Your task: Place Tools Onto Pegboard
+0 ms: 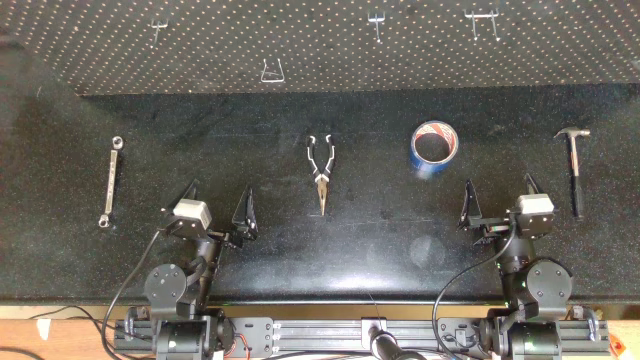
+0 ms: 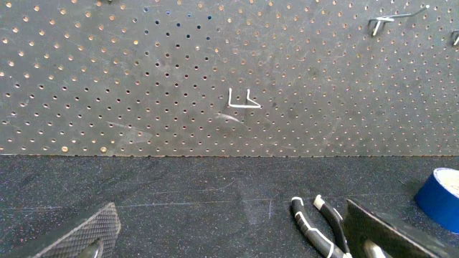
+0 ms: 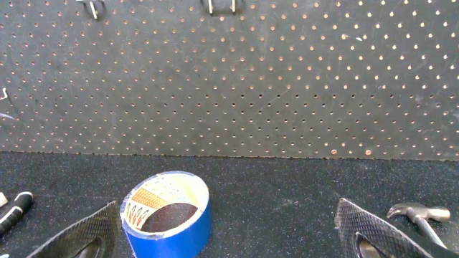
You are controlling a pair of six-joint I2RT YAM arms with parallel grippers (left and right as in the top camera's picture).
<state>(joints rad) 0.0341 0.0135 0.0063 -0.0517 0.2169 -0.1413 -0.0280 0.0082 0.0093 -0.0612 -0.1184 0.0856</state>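
A silver wrench (image 1: 110, 181) lies at the table's left. Pliers (image 1: 321, 168) with black-and-white handles (image 2: 316, 221) lie in the middle. A roll of blue tape (image 1: 435, 146) (image 3: 167, 212) stands right of them, and a hammer (image 1: 573, 166) (image 3: 421, 216) lies at the far right. The pegboard (image 1: 320, 40) stands upright along the back with wire hooks (image 1: 273, 72) (image 2: 242, 100). My left gripper (image 1: 217, 207) is open near the table's front left, with nothing between its fingers. My right gripper (image 1: 497, 199) is open at the front right, just short of the tape, holding nothing.
More hooks hang on the pegboard: one at the left (image 1: 158, 28), one in the middle (image 1: 376, 20), a pair at the right (image 1: 482, 20) (image 3: 221, 6). The black table mat (image 1: 380, 230) is bare between the tools. Arm bases and cables line the front edge.
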